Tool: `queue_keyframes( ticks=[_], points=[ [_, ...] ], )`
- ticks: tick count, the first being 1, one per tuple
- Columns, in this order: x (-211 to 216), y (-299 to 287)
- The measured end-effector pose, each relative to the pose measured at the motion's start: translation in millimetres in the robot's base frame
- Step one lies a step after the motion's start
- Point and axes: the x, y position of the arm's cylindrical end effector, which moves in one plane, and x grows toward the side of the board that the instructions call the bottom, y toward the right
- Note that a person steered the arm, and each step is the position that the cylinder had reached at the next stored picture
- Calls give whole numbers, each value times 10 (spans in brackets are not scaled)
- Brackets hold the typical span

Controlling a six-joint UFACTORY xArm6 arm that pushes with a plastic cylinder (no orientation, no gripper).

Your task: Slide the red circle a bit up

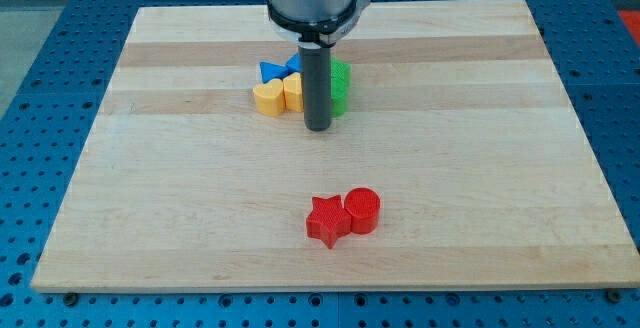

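The red circle (363, 211) lies near the view's bottom middle of the wooden board (150, 218). A red star (327, 221) touches it on its left. My tip (318, 126) stands well above them in the view, just below a cluster of blocks. It is clear of the red circle, roughly a quarter of the board's height away and slightly to its left.
The cluster at the view's top middle holds a yellow heart (267, 98), another yellow block (293, 91), blue blocks (272, 70) and a green block (341, 86), partly hidden behind the rod. A blue pegboard (40, 88) surrounds the board.
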Motion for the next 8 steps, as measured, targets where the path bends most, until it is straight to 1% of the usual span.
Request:
queue_keyframes(
  ticks=[2, 3, 4, 5, 6, 7, 8],
  points=[
    [1, 0],
    [262, 100],
    [485, 404],
    [523, 862],
    [897, 1226],
    [1366, 1365],
    [1558, 1168]
  ],
)
